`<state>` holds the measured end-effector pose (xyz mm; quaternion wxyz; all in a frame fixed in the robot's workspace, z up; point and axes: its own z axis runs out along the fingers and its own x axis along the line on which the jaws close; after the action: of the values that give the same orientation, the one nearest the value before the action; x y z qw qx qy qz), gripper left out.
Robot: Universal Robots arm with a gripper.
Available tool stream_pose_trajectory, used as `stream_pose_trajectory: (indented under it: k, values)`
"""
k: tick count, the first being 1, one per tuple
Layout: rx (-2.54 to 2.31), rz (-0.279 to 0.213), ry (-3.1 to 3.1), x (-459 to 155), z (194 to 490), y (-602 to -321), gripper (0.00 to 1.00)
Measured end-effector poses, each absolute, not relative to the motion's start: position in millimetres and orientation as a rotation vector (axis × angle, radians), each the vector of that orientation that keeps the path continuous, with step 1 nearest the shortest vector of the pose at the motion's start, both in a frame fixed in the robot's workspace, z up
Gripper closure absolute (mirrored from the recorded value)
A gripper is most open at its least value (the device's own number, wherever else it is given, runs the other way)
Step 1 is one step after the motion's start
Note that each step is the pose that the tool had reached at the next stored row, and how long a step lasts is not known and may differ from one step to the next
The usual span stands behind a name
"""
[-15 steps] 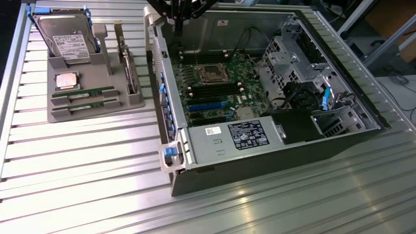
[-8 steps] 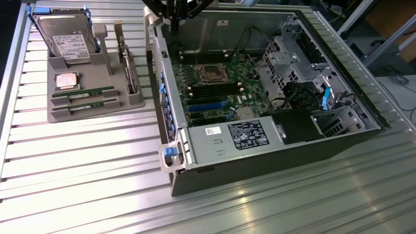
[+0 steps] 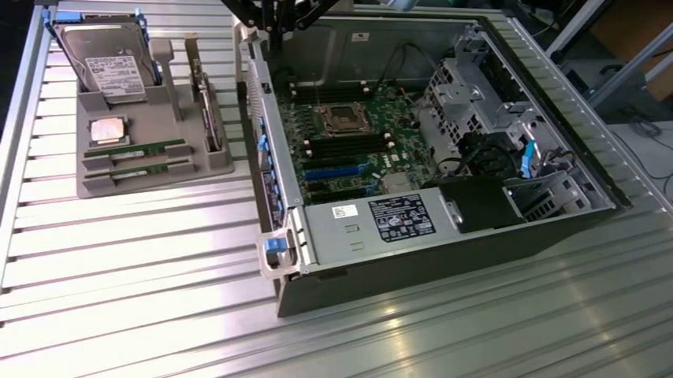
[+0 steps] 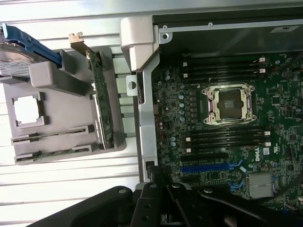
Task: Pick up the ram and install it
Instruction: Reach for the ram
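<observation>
Two rams, thin green sticks, lie side by side in slots at the front of the grey tray (image 3: 105,187): one ram (image 3: 135,150) (image 4: 52,136) and a second ram (image 3: 137,167) (image 4: 53,153) beside it. My gripper (image 3: 271,17) (image 4: 163,213) hangs high over the left wall of the open computer case (image 3: 276,197), between the tray and the motherboard (image 3: 347,150). It is shut, with nothing seen between its fingers, and it is well apart from both sticks. Empty dark memory slots (image 4: 227,137) flank the processor socket (image 4: 229,104).
The tray also holds a hard drive (image 3: 105,59), a square silver processor (image 3: 109,130) and an upright expansion card (image 3: 210,118). Inside the case are a power supply (image 3: 384,220), drive cages (image 3: 474,87) and cables. The case and tray stand on a ribbed metal table (image 3: 126,268).
</observation>
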<state>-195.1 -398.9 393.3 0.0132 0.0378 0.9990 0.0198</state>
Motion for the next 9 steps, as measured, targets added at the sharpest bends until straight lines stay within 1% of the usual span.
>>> stream_pose_trajectory:
  k: [9]
  values:
    - [0.118,0.062,3.112,-203.6,393.3,-398.9,0.9]
